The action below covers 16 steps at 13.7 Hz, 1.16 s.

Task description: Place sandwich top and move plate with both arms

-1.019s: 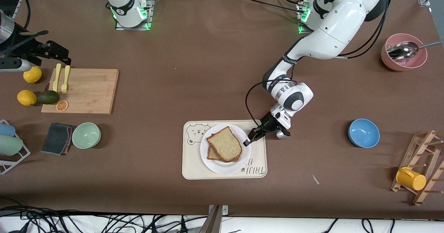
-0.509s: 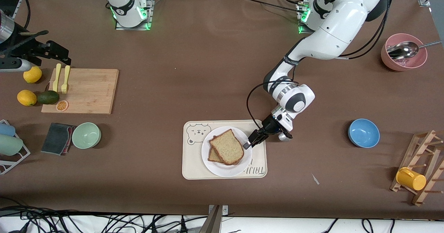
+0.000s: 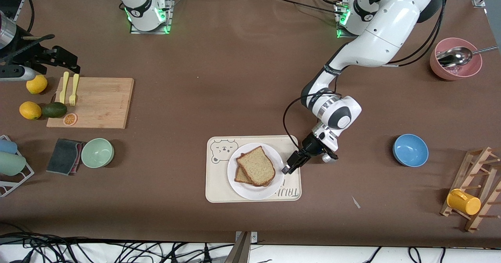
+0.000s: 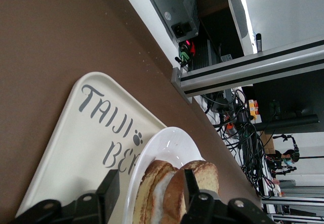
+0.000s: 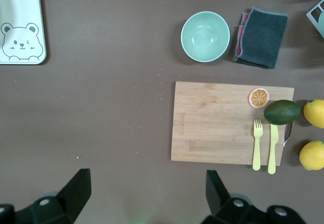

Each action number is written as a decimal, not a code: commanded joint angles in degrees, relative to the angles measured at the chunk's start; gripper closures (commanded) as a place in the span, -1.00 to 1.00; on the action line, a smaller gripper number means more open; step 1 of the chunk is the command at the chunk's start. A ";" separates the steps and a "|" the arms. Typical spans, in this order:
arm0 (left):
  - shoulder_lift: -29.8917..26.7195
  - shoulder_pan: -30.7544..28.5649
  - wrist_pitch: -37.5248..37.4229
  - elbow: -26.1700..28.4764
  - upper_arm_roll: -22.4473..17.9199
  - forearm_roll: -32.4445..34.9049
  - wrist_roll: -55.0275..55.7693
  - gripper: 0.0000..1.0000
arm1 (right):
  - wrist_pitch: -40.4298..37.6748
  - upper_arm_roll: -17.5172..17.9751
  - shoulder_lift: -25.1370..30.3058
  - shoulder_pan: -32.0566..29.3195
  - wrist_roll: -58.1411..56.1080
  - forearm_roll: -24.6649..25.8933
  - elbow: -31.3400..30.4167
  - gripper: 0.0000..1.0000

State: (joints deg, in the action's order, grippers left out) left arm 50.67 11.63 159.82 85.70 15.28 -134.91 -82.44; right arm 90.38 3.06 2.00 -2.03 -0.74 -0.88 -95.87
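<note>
Sandwich top (image 3: 256,165): one flat slice of light-brown wholemeal bread, darker crust, squarish with a rounded end; it lies on a lower slice (image 3: 240,175), skewed so that a corner of the lower slice shows. The rounded end points away from the robots' bases and the long axis runs slantwise across the plate. Plate (image 3: 254,191): small, round, plain white, holding both slices; it sits on a cream bear-printed tray (image 3: 219,188) at mid bench (image 3: 235,79). Left gripper (image 3: 291,167): low over the tray beside the plate's rim, toward the left arm's end, fingers (image 4: 110,186) parted, holding nothing. Right gripper (image 5: 147,188): high over the wooden cutting board (image 3: 100,102), fingers spread wide and empty; that arm waits. Green bowl (image 3: 97,152): empty. Blue bowl (image 3: 410,150): empty. Pink bowl (image 3: 440,73): holds a metal spoon (image 3: 456,56).
</note>
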 commanded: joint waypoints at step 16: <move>-7.68 -1.61 6.91 2.98 0.62 18.07 25.36 -1.00 | -1.17 0.36 -0.51 -0.17 -0.05 0.09 1.48 -1.00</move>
State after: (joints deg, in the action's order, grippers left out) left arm 46.40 10.33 166.05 85.82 15.47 -122.45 -64.77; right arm 90.38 3.07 2.00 -2.03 -0.75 -0.88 -95.87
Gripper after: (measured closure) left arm 0.000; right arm 0.000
